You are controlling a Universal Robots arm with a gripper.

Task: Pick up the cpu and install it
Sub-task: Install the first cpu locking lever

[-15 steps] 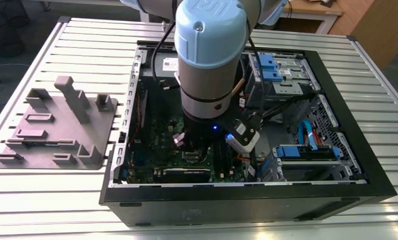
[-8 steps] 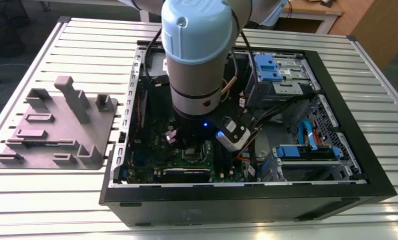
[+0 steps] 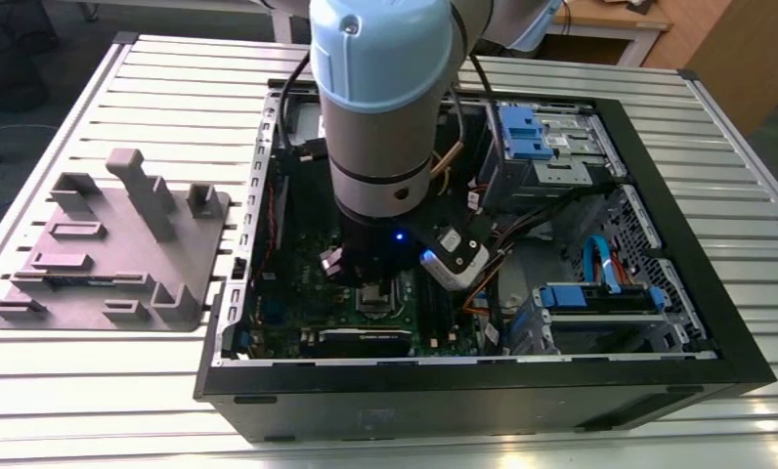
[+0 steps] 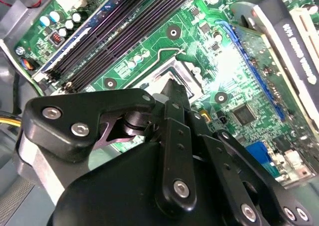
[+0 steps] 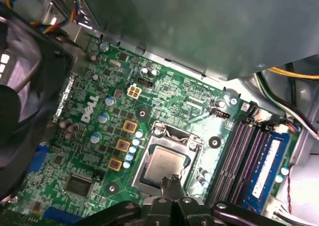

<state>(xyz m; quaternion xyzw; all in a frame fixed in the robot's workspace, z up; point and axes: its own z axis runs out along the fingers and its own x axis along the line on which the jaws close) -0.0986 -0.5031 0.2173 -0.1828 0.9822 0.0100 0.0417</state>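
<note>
Exterior view: arm [image 3: 386, 107] reached down into the open computer case [image 3: 494, 391] lying on a slatted metal table [image 3: 167, 78]. Its lower end sat over the green motherboard [image 3: 363, 318], near the socket area. Grey holder tray [image 3: 108, 244] lay on the table at the exterior view's left, just beside the case, well apart from the arm. Blue-tabbed drive bays [image 3: 545, 137] stood at the case's far side toward the exterior view's right.

Second wrist view: black gripper [image 4: 174, 94] linkage in the foreground, fingers [image 4: 172, 89] drawn together to a narrow tip just above the socket frame [image 4: 164, 69]. Nothing was seen clamped between them. Memory slots [image 4: 134, 22] ran beside the socket.

First wrist view: the cpu [image 5: 167, 165], silvery square top, sat flat inside the socket frame [image 5: 167, 136] on the motherboard [image 5: 164, 101], frame lid down around it. The gripper [image 5: 173, 183] tips were closed against each other right at the chip's near edge; contact with the chip could not be told. Blue memory stick [image 5: 266, 169] sat in the slots beside the socket
</note>
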